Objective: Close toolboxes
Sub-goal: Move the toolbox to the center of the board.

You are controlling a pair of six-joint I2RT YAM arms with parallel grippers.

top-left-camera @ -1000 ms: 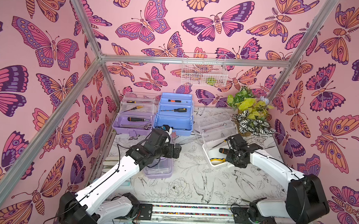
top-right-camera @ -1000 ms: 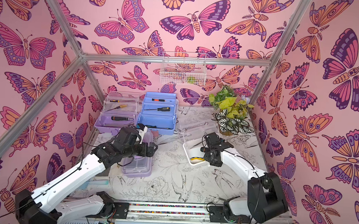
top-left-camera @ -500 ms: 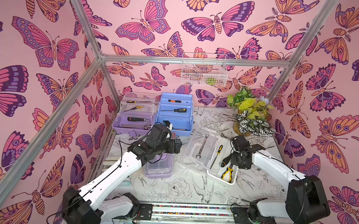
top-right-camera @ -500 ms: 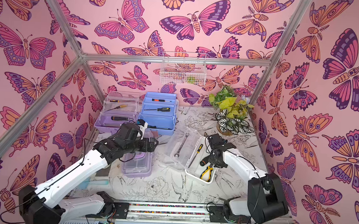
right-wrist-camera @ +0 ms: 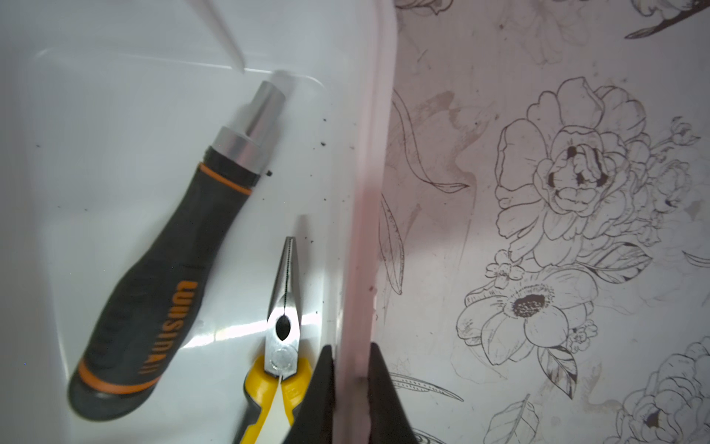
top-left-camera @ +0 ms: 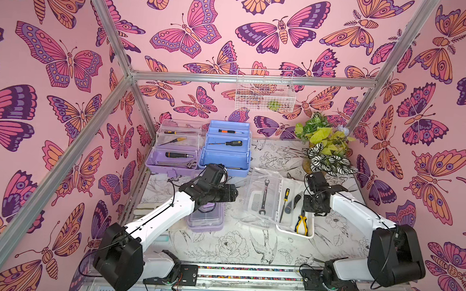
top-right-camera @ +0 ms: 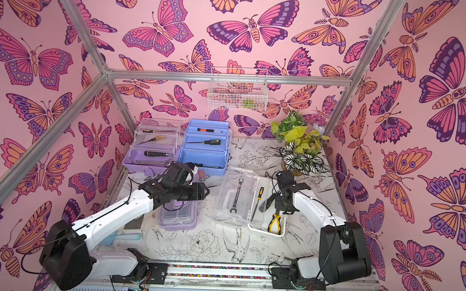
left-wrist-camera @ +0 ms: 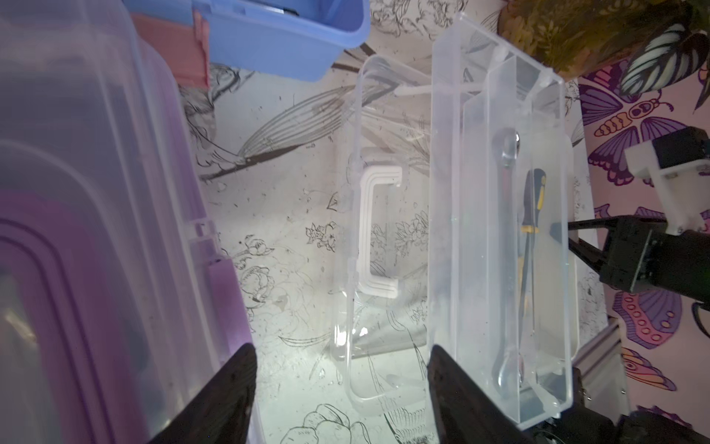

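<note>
Near the table's middle lies the white toolbox, open, its clear lid folded flat to its left and a clear tray holding a wrench. My right gripper is shut on the box's side wall; pliers and a black driver handle lie inside. A lilac toolbox, lid down, sits under my left arm. My left gripper hangs open and empty between that box and the clear lid. At the back, a second lilac toolbox and the blue toolbox stand open.
Potted plants stand at the back right, close behind my right arm. A white wire basket hangs on the back wall. Pink butterfly walls and metal posts close the table in on three sides.
The white toolbox has turned, so its open clear lid and tray now lie to the left instead of toward the back. My right gripper has shut on the box's wall. My left jaws have narrowed.
</note>
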